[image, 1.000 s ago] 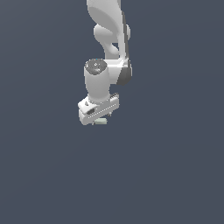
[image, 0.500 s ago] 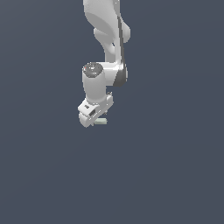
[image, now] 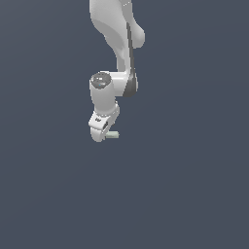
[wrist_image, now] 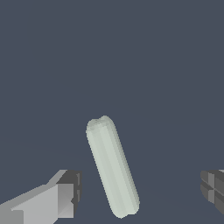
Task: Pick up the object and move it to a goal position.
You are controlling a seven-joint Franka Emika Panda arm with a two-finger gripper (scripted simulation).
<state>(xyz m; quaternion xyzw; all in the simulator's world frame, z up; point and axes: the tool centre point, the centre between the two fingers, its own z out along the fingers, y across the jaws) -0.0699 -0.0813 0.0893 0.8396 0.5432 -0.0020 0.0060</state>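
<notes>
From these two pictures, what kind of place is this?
Probably a bare simulated test scene, not a real room: only a flat dark grey ground, a white robot arm and one pale bar.

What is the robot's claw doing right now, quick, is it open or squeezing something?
Gripper: open, holding nothing. The little pale green bar lies between its fingers, touching neither.
</notes>
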